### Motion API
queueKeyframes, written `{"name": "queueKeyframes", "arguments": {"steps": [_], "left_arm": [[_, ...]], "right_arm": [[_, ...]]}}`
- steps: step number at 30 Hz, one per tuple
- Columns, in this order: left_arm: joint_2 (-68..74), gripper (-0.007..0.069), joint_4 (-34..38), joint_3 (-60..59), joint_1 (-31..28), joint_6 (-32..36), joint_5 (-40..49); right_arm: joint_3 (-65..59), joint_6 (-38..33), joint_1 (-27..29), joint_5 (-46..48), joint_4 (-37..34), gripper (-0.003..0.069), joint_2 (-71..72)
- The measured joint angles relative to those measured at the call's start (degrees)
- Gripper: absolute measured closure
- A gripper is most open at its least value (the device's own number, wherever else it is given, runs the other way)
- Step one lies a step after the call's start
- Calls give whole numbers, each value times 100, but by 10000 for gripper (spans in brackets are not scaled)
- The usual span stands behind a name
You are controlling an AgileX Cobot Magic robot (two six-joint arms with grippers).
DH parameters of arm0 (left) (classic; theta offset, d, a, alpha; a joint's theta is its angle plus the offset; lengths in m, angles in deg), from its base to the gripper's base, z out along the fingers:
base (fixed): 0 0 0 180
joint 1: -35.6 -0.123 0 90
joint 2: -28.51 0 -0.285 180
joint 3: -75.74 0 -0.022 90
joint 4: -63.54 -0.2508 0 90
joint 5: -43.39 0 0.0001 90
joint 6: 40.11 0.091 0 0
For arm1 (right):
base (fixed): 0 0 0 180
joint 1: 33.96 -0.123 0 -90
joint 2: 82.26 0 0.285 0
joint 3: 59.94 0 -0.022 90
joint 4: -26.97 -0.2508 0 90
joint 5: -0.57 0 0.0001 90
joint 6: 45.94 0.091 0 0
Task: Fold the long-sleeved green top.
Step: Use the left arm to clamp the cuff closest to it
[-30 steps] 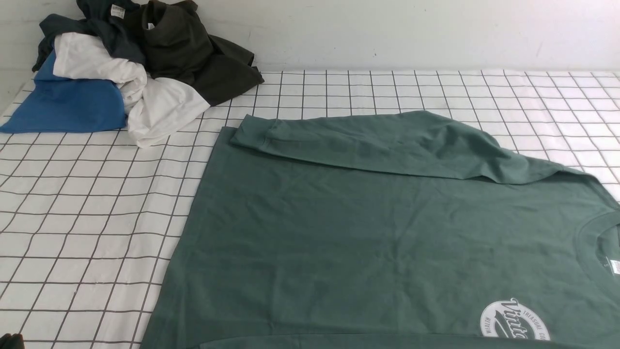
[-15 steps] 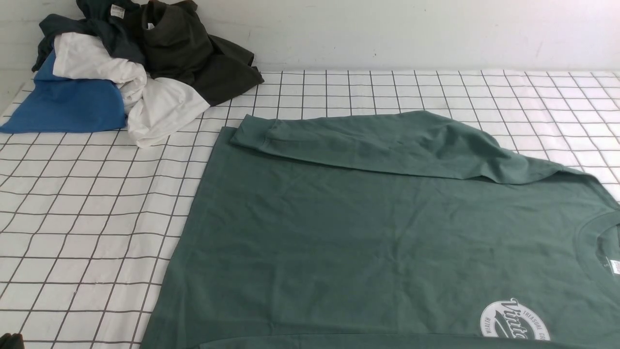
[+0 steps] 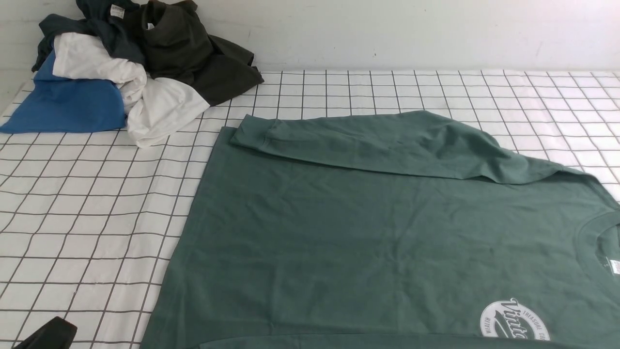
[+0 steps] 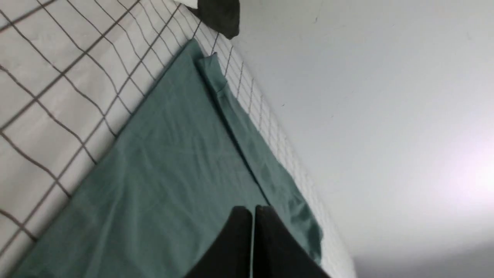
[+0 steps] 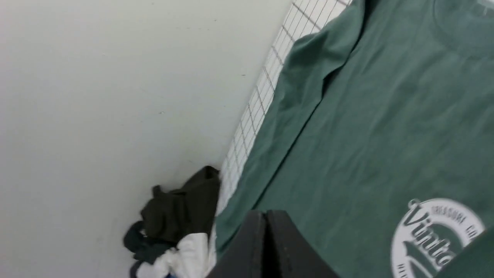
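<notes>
Folding looks barely begun: the green long-sleeved top (image 3: 363, 232) lies flat across the centre and lower right of the front view on the gridded surface (image 3: 87, 218), with one sleeve (image 3: 387, 143) laid along its upper edge. Both the left pincer (image 4: 253, 211) and the right pincer (image 5: 265, 213) are closed tight and hold nothing. Next, I judge, they must open and pinch a cloth edge.

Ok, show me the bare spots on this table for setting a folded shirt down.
Widest: the checked cloth left of the green long-sleeved top, nearer than the clothes pile. Also the strip between its folded sleeve and the wall, far right. Far-left corner is crowded.
</notes>
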Motion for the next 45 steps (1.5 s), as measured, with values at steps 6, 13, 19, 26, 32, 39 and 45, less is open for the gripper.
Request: {"name": "queueKeyframes", "arguments": {"steps": [6,13,19,26,32,39,45], "left_arm": [[0,631,287,0,0,173,-108],[0,631,-5,1136,0,2448,28],[1059,631,-919,2570,0,3557,1096],[3841,631,-3339,4840,24,3570,4220],[5053,615,-4278,5026,873,3081,4804],[6189,432,-4082,4140,1457,2758,4515],[7183,250,-3852,3520,1504,2912,3749]], "right_arm": [[0,-496,0,-114,-25,669,0],[579,-2688,0,-60,232,669,0],[1857,-4445,0,-226,869,669,-838],[4013,-5072,-307,1221,1926,669,-3263],[4845,-4962,-946,3660,2111,669,-4394],[4651,-4920,-1768,4985,2177,669,-4883],[4566,-4926,-1897,5019,2182,669,-4883]]}}
